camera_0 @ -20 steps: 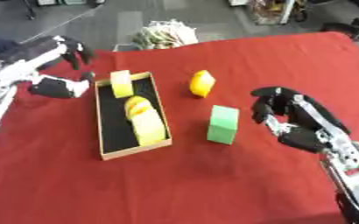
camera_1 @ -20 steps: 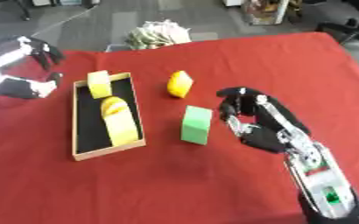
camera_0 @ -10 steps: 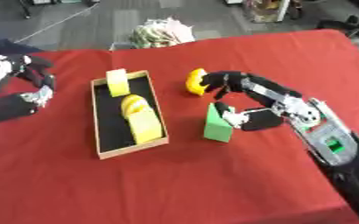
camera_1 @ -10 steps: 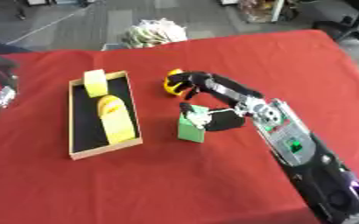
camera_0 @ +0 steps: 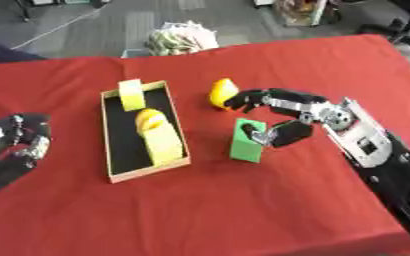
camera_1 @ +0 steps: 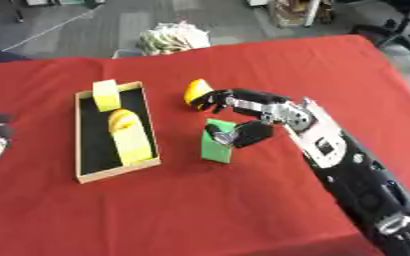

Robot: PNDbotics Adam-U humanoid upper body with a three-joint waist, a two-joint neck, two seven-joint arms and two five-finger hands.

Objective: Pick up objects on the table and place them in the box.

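Green block (camera_0: 246, 141) stands on the red worktop (camera_0: 270, 200), just right of the box (camera_0: 144, 131). Right robot hand (camera_0: 278, 117) reaches in from the right; fingers spread wide, fingertips near the yellow rounded piece (camera_0: 222, 93), thumb over the block's top face. Nothing lifted. Box holds three yellow pieces: a small pale cube (camera_0: 131, 94) at the far end, a rounded one (camera_0: 149, 118) mid-box, a pale slab (camera_0: 164, 144) toward the near end. Left robot hand (camera_0: 16, 150) hovers at the left edge of the worktop, fingers relaxed, holding nothing.
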